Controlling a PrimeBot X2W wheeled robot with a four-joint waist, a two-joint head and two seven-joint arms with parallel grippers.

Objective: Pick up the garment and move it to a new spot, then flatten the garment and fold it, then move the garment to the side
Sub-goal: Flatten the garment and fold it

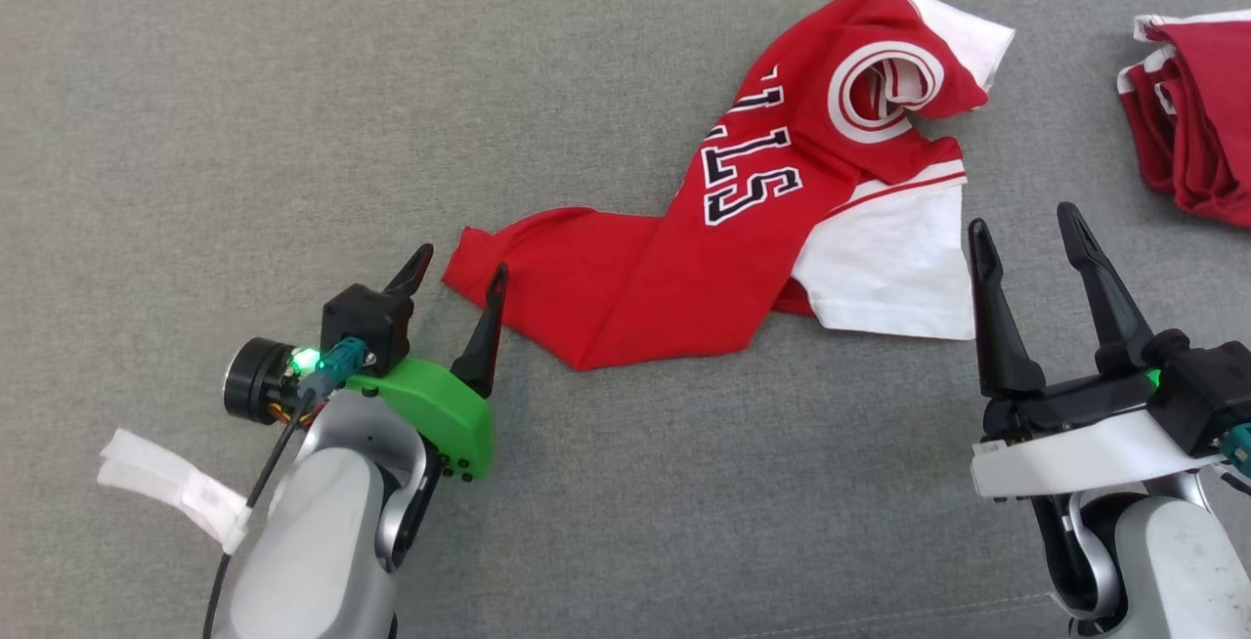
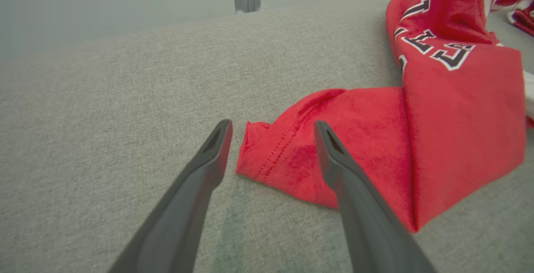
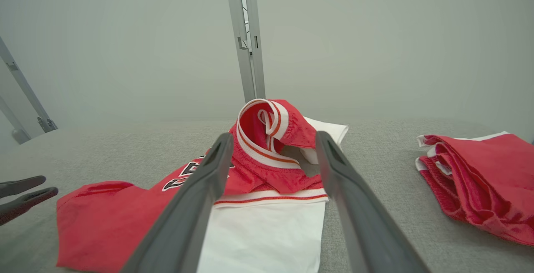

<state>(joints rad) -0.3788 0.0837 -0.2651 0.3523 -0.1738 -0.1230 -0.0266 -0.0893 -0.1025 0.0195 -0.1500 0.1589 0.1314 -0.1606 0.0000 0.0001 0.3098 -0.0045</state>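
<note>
standing beside the grey padded surface point(image 1: 244, 102), i judged the likeliest slip was a pinch that caught only the top ply. the red and white garment point(image 1: 674, 277) lay crumpled and doubled over itself near the middle of the surface, so a grab at its hem corner could have lifted one layer and dragged the rest into a tighter twist. the right gripper point(image 1: 1022, 218) could also have snagged only the loose white sleeve point(image 1: 889, 268). another red garment point(image 1: 1187, 111), folded, lay off to the right. both grippers stood spread wide and held nothing. the left gripper point(image 1: 463, 260) had the garment's red corner right at its fingertips, whether touching i couldn't tell. the right one stood just beside the sleeve's edge.
</note>
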